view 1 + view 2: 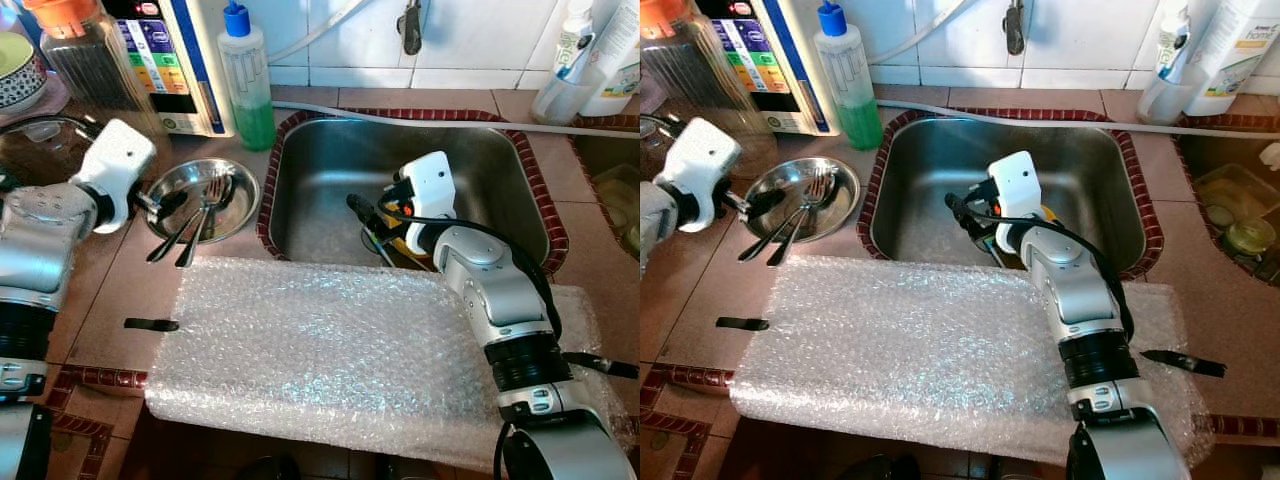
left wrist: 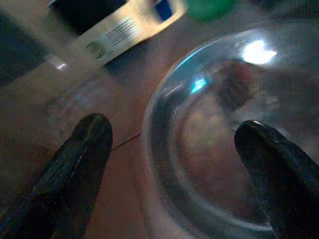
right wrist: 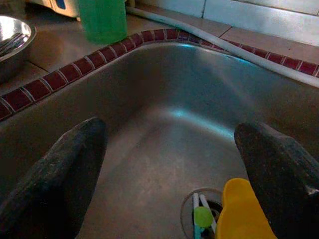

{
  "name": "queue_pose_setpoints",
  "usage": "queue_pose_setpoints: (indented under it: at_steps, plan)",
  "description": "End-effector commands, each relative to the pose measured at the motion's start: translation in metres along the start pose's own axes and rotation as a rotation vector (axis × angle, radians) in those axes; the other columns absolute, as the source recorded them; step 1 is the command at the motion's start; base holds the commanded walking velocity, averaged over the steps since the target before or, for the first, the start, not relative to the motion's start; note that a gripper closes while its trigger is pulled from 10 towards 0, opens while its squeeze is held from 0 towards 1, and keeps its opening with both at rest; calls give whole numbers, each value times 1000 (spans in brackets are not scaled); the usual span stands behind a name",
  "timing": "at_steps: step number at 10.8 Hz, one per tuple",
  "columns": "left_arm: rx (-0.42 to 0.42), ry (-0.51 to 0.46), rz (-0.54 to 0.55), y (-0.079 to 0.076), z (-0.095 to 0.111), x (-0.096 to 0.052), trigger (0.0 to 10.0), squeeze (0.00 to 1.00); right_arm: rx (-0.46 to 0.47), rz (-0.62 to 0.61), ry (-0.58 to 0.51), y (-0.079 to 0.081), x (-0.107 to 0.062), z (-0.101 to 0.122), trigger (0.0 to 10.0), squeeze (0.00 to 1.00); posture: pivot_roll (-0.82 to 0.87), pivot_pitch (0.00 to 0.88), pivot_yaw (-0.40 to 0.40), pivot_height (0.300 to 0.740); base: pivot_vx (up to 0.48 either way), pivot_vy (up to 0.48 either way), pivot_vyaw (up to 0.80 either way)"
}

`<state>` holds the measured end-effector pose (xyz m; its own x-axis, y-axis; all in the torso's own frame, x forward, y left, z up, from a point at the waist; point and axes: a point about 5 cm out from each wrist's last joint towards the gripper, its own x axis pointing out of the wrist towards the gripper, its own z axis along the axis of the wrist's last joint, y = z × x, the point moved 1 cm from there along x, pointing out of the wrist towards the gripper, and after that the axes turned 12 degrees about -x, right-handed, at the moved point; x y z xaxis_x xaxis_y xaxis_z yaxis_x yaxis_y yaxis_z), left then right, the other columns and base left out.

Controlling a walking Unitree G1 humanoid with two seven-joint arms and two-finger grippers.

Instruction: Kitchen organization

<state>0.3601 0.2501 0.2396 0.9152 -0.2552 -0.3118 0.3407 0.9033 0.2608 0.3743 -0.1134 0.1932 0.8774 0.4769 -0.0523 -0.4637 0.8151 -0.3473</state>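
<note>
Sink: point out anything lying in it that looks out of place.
A yellow object lies in the sink beside the drain, and thin sticks, one green-tipped, rest across the drain itself. The right gripper hangs open above them.

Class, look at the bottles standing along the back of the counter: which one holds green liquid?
The clear bottle with the blue cap, left of the sink. The bottles at the far right are white.

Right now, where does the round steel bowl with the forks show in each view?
Left eye: round steel bowl on the counter, left of the steel sink, by the left pincer.
Right eye: same spot.
Left wrist: blurred rim between the fingers.
Right wrist: top corner.
Shared landmark: green soap bottle.
</note>
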Motion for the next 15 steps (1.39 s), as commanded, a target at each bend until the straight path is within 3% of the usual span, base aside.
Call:
queue_pose_setpoints:
  at_steps: [1,6,12,13,15]
  plan:
    - [18,12,-38,2,3,-10,10000,0,-7,-4,-15,-2,2,5,10000,0,-132,203,82,740,0,0,0]
    - [16,69,-101,8,-2,-21,10000,0,-1,-2,-16,0,3,5,10000,0,-131,203,85,740,0,0,0]
    - [1,175,-159,-9,-36,-14,10000,0,-1,3,-17,1,2,5,10000,0,-135,204,84,740,0,0,0]
    - [3,178,-167,-12,-37,-12,4902,0,-2,3,-16,0,2,5,10000,0,-136,203,82,740,0,0,0]
    - [13,174,-172,-14,-34,-10,4392,0,-4,0,-16,-1,2,5,10000,0,-140,202,83,740,0,0,0]
